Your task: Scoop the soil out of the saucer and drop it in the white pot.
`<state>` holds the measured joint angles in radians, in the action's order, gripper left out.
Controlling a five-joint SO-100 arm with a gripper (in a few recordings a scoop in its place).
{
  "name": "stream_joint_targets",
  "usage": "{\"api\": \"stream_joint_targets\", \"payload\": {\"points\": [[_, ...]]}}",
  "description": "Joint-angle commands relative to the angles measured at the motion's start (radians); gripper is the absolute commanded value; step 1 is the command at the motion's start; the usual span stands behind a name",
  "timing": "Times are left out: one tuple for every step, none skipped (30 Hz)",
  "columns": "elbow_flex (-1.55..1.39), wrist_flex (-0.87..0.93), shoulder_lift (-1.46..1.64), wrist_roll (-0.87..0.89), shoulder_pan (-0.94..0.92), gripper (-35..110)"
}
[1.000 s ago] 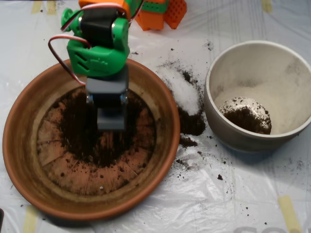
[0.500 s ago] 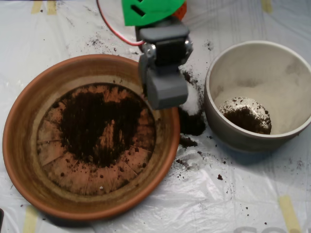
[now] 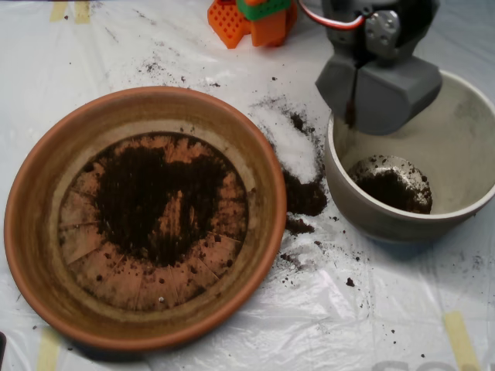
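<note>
Terracotta saucer (image 3: pixel 46 185), wide and shallow, sits at lower left; dark soil (image 3: pixel 151 197) lies as an irregular patch on its ringed, radially lined floor, with bare clay showing around it. Clear plastic sheeting (image 3: pixel 387 317) covers the table, with yellowish tape strips (image 3: pixel 462 340) beneath it; faint grey lettering at the bottom edge is cut off and unreadable. Spilled soil (image 3: pixel 303 197) and a white granular patch (image 3: pixel 290 143) lie between saucer and white pot (image 3: pixel 363 212). White pot, at right, is cut by the frame's right edge; a little dark soil rests on its pale, crumb-speckled floor. Grey clamshell scoop (image 3: pixel 377 93) hangs over the pot's upper-left rim, hiding part of it; its two shells meet with only a thin dark seam, a bit of brown soil showing at its lower end. Orange and green printed parts (image 3: pixel 251 19) stand at the top edge, partly cropped.
</note>
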<state>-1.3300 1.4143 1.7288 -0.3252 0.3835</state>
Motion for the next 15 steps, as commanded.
{"api": "stream_joint_targets", "payload": {"points": [[0.133,0.021,-0.003,0.002,0.067,0],[0.146,0.023,-0.014,0.011,0.074,0],[0.152,0.018,-0.021,0.025,0.075,0],[0.163,0.020,-0.034,0.034,0.077,0],[0.172,0.025,-0.044,0.041,0.074,3],[0.173,0.025,-0.051,0.043,0.071,10],[0.183,0.035,-0.063,0.038,0.069,16],[0.189,0.044,-0.074,0.038,0.066,23],[0.190,0.048,-0.078,0.038,0.063,29],[0.189,0.051,-0.081,0.035,0.060,35],[0.184,0.052,-0.081,0.034,0.057,39],[0.183,0.054,-0.080,0.034,0.054,41],[0.183,0.055,-0.078,0.034,0.049,42],[0.181,0.057,-0.075,0.034,0.046,43],[0.179,0.058,-0.075,0.034,0.044,43]]}}
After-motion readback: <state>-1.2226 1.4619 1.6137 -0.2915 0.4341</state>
